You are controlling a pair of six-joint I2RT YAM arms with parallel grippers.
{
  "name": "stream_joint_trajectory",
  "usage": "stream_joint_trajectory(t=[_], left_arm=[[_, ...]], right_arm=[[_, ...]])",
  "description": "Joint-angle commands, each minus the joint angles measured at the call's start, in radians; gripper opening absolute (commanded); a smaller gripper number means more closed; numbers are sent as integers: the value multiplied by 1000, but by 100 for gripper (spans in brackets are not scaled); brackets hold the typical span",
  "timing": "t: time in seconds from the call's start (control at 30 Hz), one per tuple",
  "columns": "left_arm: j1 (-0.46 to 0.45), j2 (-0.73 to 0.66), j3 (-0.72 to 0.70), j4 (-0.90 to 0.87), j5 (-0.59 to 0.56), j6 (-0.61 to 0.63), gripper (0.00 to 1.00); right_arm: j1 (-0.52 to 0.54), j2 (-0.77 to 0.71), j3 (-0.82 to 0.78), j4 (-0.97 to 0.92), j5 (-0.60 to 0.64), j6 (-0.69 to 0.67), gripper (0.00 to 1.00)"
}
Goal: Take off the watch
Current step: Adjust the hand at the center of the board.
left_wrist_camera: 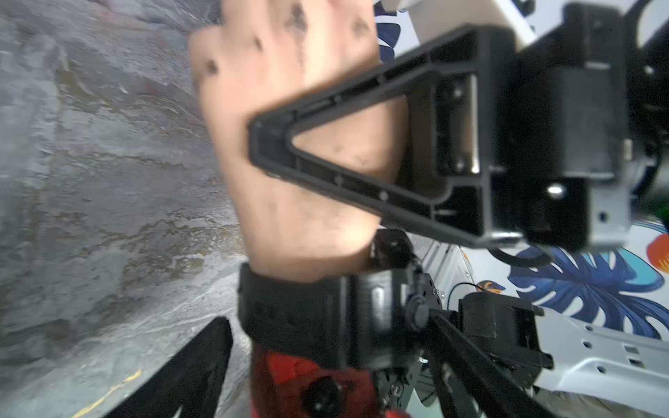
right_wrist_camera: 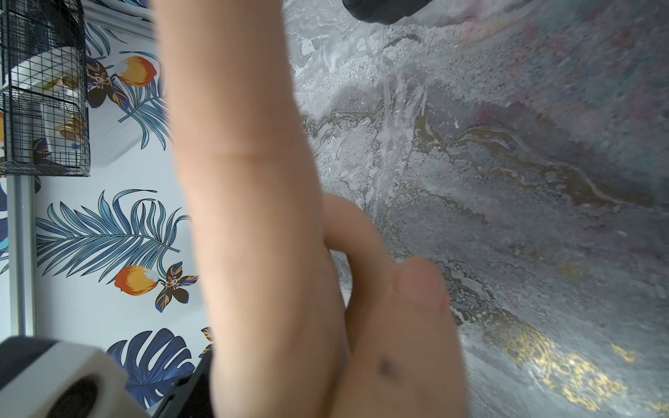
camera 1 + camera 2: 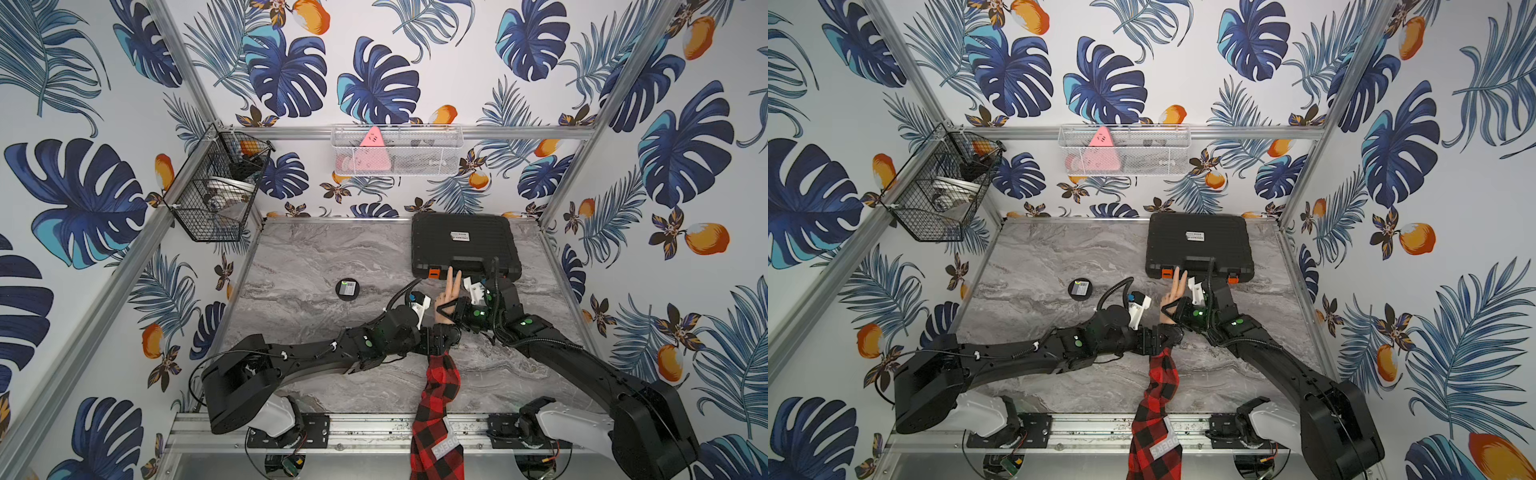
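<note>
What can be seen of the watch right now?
The watch is black and chunky: a broad, rubbery-looking strap and a thick case, blurred, dial unseen. It wraps the wrist of a pale hand, between the hand and a red plaid sleeve. The left gripper is open, one finger on either side of it; contact cannot be told.

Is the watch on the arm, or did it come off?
On. In the left wrist view the watch wraps around the arm, its black strap sitting between the hand and the red sleeve.
</note>
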Motion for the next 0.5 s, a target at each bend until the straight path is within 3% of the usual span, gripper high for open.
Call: stream_joint_trajectory(t=[0.0, 0.3, 0.47], left_arm=[[14, -25, 0, -112, -113, -5, 88], [67, -47, -31, -207, -155, -48, 87], [83, -70, -37, -214, -156, -43, 87]], right_arm=[[2, -10, 17, -21, -6, -8, 25], [3, 1, 52, -71, 11, -27, 25], [5, 22, 117, -224, 128, -61, 27]])
